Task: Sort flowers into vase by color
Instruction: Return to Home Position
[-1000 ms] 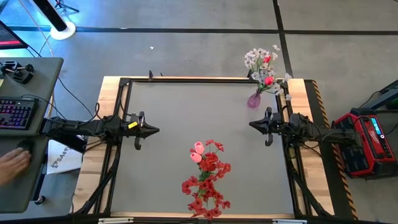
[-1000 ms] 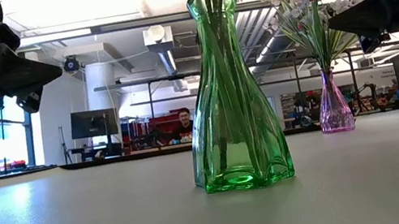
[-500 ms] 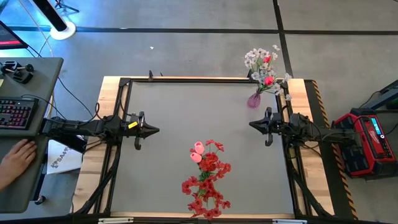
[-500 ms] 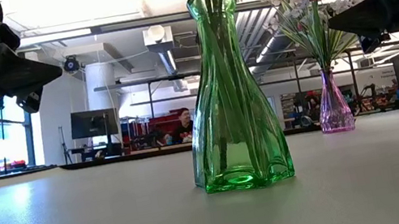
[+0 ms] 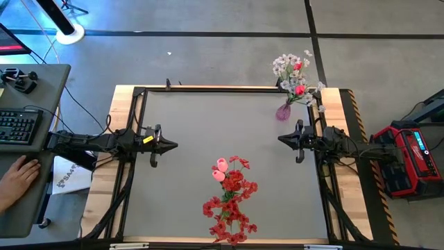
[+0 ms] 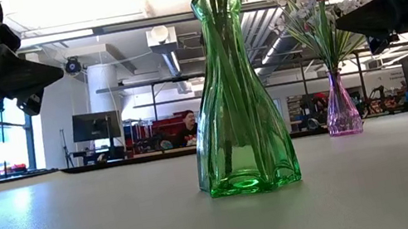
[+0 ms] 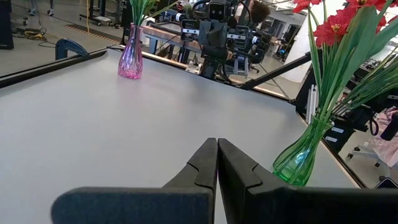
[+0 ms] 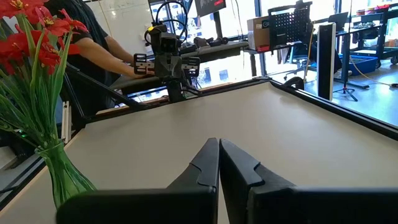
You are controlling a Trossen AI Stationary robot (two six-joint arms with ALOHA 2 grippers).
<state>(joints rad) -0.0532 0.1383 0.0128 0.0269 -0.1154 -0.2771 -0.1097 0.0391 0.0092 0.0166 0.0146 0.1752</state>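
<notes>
A green glass vase stands near the table's front edge with red flowers and two pink buds in it. A small pink vase at the far right holds white sprays and red buds. My left gripper hovers shut at the table's left side, pointing level toward the middle. My right gripper hovers shut at the right side, facing it. Both hold nothing; each shows shut in its wrist view.
The grey table top lies bare between the two grippers. A desk with a keyboard stands left of the table, a person's hand beside it. A red case sits at the right.
Both arms have kept still. The person's hand at the left desk has shifted a little near the keyboard.
</notes>
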